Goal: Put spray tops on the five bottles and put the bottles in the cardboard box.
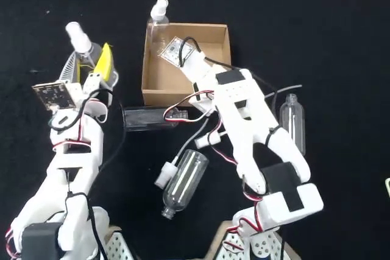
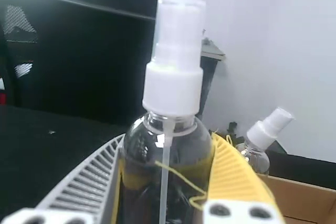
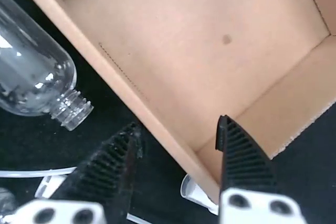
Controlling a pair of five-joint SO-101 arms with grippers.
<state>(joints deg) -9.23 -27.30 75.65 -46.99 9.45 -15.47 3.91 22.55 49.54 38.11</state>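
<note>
2 of 5 bottles carry spray tops [image 2: 175, 61], 1 capped bottle [image 2: 157, 156] clenched in your left gripper [image 1: 89, 60], your right gripper [image 3: 178, 127] splayed over the cardboard box [image 3: 157, 51], seemingly one boxed so far.

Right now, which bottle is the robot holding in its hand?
The bottle with the white spray top in the left hand, left of the cardboard box. The other bottles rest on the table or in the box, in no hand.
</note>
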